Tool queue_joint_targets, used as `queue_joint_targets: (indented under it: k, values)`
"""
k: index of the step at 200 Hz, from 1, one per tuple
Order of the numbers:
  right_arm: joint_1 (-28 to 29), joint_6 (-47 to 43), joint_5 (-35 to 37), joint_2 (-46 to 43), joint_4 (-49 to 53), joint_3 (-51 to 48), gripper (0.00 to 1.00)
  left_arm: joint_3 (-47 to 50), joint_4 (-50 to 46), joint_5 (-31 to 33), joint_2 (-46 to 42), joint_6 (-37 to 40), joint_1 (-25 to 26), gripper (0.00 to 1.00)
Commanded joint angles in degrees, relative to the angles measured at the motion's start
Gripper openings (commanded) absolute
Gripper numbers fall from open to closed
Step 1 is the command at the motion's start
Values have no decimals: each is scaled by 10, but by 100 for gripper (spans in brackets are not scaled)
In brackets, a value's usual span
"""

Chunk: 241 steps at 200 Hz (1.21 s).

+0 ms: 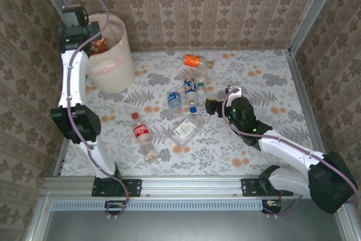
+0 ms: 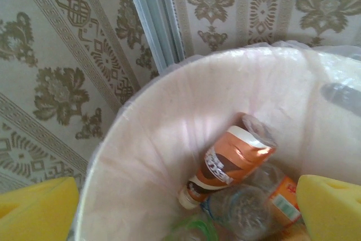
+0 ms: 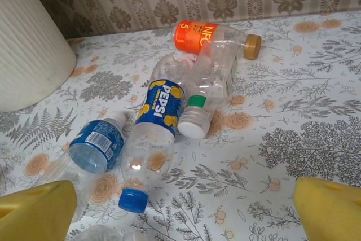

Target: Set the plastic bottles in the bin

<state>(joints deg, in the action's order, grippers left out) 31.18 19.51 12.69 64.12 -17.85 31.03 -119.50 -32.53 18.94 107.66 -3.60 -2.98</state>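
Top external view: our left gripper hangs over the bin at far left, fingers apart, an orange bottle lying inside, so we should probably lift clear of the rim while our right gripper, also apart, sits to the right of the Pepsi bottle mid-table.

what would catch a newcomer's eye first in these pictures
The cream bin at the table's far left corner stands out, with the left gripper open above it and an orange-brown bottle lying on others inside. Mid-table, a loose scatter of clear bottles draws the eye, among them a blue Pepsi bottle and an orange-labelled bottle, with the right gripper open beside them.
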Motion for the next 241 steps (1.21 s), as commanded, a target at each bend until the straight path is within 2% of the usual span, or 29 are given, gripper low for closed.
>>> queue_joint_targets:
  k: [1, 35, 81, 140, 203, 225, 241]
  values:
    - [0, 5, 4, -18, -10, -12, 100, 34, 28, 24, -48, -51, 21, 100]
    - [0, 10, -3, -28, -22, -23, 100, 112, 64, 59, -103, -97, 59, 100]
    - [0, 11, -15, -32, -23, -30, 100, 231, 111, 66, -185, -158, 103, 100]
    - [0, 1, -8, -32, -35, -46, 100, 343, 126, 162, -274, -196, 192, 100]
    - [0, -2, 6, -27, -55, -54, 100, 428, 65, 166, -337, -283, 246, 100]
    - [0, 1, 2, -21, -58, -53, 100, 461, 32, 138, -343, -321, 250, 100]
    - [0, 6, 2, -18, -61, -53, 100, 482, -4, 95, -340, -357, 249, 100]
